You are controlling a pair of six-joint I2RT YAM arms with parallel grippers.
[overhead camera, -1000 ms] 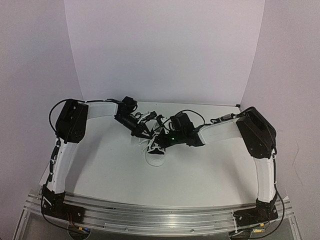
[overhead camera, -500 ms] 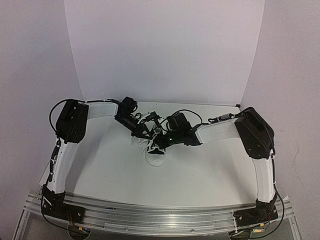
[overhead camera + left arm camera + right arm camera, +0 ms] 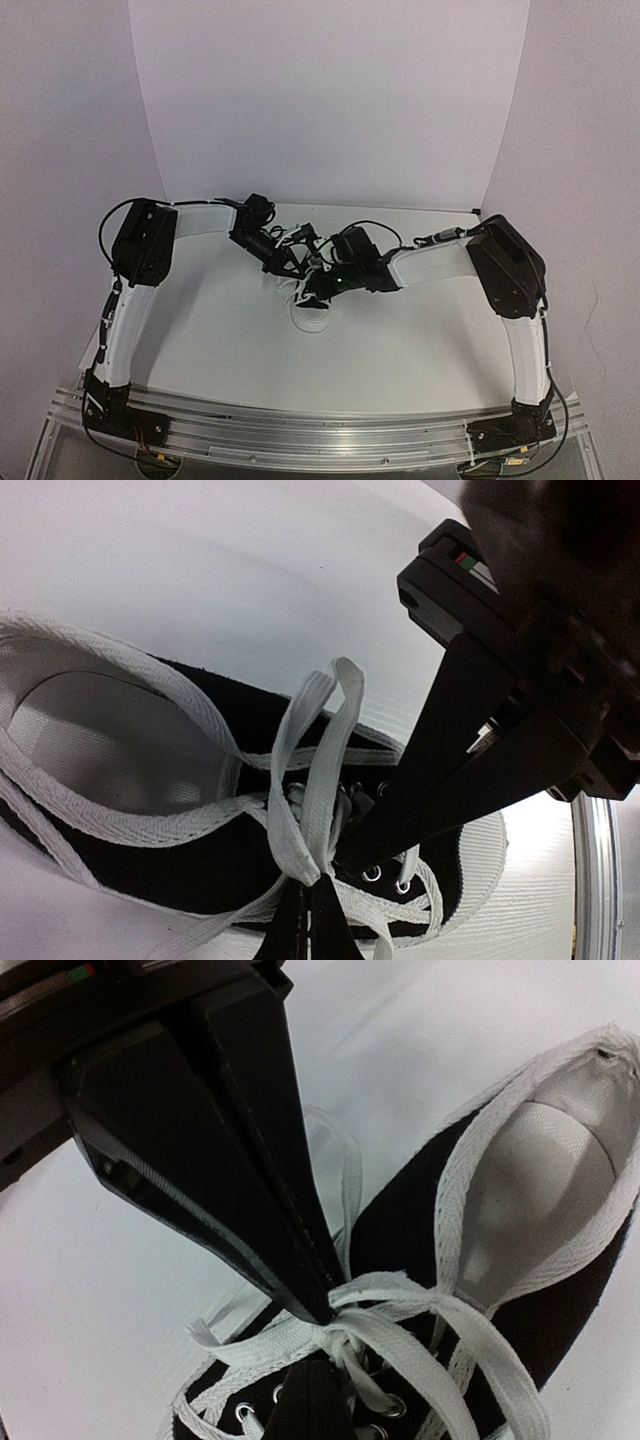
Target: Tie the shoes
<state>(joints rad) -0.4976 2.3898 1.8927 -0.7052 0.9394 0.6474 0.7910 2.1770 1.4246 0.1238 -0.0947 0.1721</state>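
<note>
My left gripper (image 3: 305,910) is clenched on a loop of the long flat white laces (image 3: 318,750), and my right gripper (image 3: 312,1390) is clenched tip to tip with it, just above the small black canvas sneaker with white sole (image 3: 170,870). An uneven pull could slip the loop free or drag the shoe. The lace crossing hides whether the right one actually grips anything.

Top view: sneaker (image 3: 311,317) too small to read, laces lost under both arms' tips; left wrist view: heel cut by left edge, toe by bottom edge, left gripper (image 3: 305,912) mostly below frame, top right corner a dark blur; right wrist view: right gripper (image 3: 315,1395) cut by bottom edge; knot in laces (image 3: 400,1330) hides any pinch.
</note>
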